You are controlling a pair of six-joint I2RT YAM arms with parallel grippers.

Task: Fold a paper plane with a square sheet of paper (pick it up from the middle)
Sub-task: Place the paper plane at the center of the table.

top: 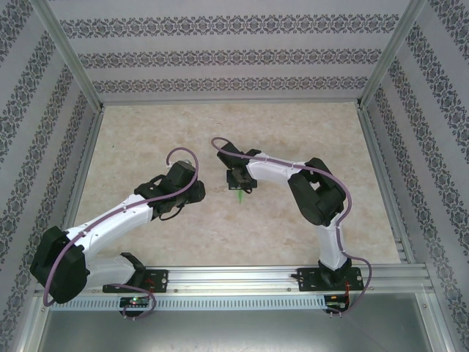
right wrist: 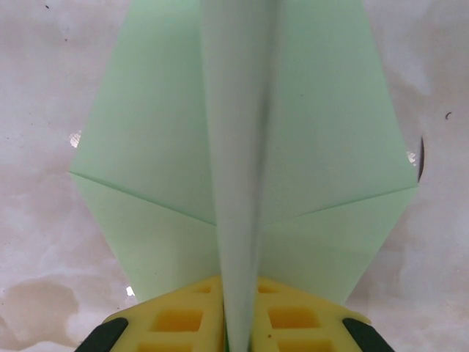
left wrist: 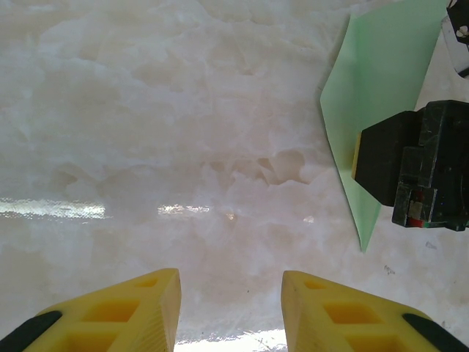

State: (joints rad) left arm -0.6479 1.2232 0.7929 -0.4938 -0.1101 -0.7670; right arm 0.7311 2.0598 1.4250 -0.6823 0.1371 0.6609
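1. Paper plane (right wrist: 154, 139): thin, pale green, judged light, limp, easily crushed; wings flat on the table (left wrist: 146, 132), centre fold raised.
2. Best hold: centre fold, mid-length.
3. Right hand (right wrist: 238, 297) pinches that fold; left hand (left wrist: 229, 286) part open, empty.
4. Right wrist view shows wing creases; left wrist view, its pointed tip.

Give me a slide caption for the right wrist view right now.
Right gripper pinches the raised centre fold of the paper plane, its wings spread over the marbled table.
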